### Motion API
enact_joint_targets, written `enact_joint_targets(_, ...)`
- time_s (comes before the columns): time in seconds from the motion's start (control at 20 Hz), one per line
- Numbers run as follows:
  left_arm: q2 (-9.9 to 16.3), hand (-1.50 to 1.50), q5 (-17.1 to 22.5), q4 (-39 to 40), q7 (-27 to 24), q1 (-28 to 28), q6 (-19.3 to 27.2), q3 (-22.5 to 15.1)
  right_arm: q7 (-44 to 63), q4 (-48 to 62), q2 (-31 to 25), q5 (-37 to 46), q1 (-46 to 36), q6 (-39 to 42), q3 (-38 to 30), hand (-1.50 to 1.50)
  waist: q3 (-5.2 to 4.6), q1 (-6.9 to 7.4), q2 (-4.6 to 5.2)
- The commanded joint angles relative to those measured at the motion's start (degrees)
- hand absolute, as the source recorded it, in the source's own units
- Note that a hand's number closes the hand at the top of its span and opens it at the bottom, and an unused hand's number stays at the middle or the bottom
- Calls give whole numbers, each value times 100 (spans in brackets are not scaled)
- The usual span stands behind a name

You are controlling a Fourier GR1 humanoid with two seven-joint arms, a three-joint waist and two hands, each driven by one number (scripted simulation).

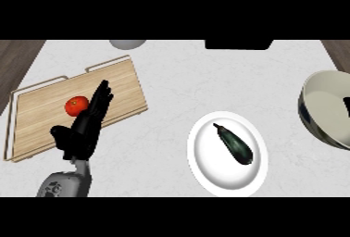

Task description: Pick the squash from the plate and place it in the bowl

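A dark green, elongated squash [234,144] lies diagonally on a white plate [209,171] at the lower middle of the counter. The bowl [315,118], cream inside with a dark outer wall, stands at the right edge, partly cut off. My left hand [85,125] rests open at the left, fingers straight and pointing up over a wooden cutting board, far from the squash. Only a small black part of my right hand [346,107] shows at the right edge, over the bowl's inside.
The wooden cutting board [41,115] at the left carries a red tomato [75,106], just left of my left hand's fingers. A grey rounded object [128,44] and a black object [238,45] sit at the counter's far edge.
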Motion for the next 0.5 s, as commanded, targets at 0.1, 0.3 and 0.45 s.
enact_joint_targets(0.1,19,0,8,337,-404,45,-93,93,-1138,1787,-81,776,-297,-537,-27,150,0,-20,2)
enact_joint_targets(0.3,-142,0,-127,76,-63,-80,80,-78,-1984,3168,-178,1035,-620,-985,-176,150,3,5,3)
enact_joint_targets(0.45,-14,0,-46,220,-313,36,-62,60,-2696,4231,-106,1239,-736,-1405,-164,150,4,19,13)
